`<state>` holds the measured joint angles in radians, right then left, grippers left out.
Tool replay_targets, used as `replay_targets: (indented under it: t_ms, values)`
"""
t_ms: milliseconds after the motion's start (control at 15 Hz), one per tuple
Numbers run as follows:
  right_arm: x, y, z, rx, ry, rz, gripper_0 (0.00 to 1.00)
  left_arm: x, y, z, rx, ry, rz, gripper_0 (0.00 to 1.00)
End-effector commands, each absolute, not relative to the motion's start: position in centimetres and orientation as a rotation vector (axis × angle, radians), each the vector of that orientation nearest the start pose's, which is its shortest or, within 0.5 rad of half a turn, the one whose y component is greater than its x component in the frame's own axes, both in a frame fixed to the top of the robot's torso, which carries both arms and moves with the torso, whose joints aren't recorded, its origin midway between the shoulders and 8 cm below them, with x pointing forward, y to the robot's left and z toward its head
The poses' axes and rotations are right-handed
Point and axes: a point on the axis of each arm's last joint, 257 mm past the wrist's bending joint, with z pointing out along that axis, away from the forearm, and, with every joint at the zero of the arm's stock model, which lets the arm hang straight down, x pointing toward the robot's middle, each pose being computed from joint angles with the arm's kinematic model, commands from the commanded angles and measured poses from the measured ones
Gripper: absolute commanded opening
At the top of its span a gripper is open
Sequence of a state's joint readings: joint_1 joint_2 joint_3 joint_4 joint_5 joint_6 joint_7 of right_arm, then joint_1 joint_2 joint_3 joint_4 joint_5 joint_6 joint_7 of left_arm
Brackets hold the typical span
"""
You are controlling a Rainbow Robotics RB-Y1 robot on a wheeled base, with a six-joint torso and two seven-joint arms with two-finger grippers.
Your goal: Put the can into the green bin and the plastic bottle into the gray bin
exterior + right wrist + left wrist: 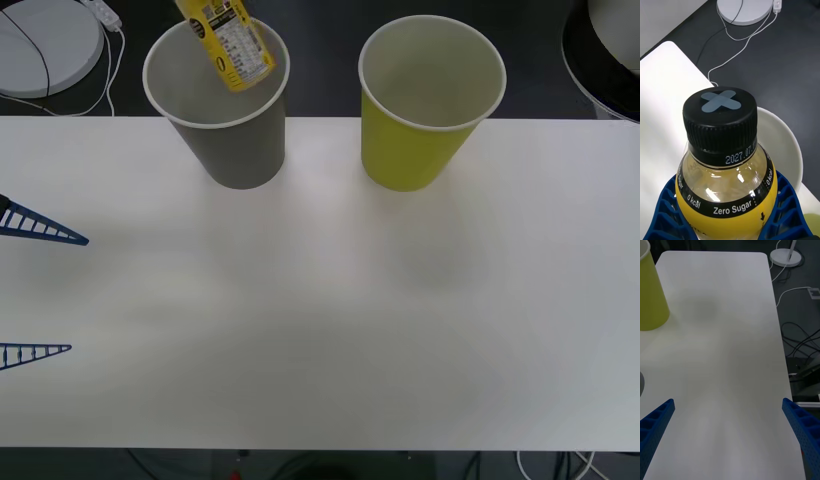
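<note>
1. My right claw (730,221) is clamped on the small yellow-labelled plastic bottle (228,40) with its black screw cap.
2. The large gray paper cup (222,110) gapes directly under the claw; the bottle's long axis tilts into its mouth.
3. My left claw (40,295), spread apart, idles over the white tabletop (320,330).

Table (330,330): smooth, matt white top.
Gray bin (240,150), green bin (410,150): matt paper walls, pale inside.
Plastic bottle (726,180): clear glossy plastic, glossy yellow label; black cap with ribbed side.
Right gripper (728,225), left gripper (730,435) fingers: blue ribbed plastic.
</note>
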<state>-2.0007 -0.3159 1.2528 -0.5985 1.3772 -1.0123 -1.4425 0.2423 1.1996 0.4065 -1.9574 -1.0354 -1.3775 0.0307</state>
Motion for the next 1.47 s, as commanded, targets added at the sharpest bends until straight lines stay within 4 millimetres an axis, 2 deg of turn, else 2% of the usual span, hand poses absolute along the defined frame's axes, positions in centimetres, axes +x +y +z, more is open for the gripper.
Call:
replay_targets:
  t_ms: [67,733,800,867,933,1467]
  values:
    - [58.0,14.6,8.6,-1.064,2.057,0.216,0.0,30.3,28.0,-10.3,1.706,1.46,-0.416,1.0]
    - [57.9,15.9,8.7,-1.052,2.047,0.208,0.0,30.3,28.0,-10.3,1.706,1.46,-0.416,1.0]
    - [57.9,16.0,8.9,-1.053,2.041,0.21,0.15,30.3,28.0,-10.3,1.706,1.46,-0.416,1.0]
    - [58.0,16.1,9.0,-1.055,2.031,0.208,0.71,30.3,28.0,-10.3,1.706,1.46,-0.416,1.0]
    - [58.2,16.1,9.1,-1.078,2.01,0.193,1.0,30.3,28.0,-10.3,1.706,1.46,-0.416,1.0]
    - [58.5,15.8,9.3,-1.095,1.995,0.199,1.0,30.3,28.0,-10.3,1.706,1.46,-0.416,1.0]
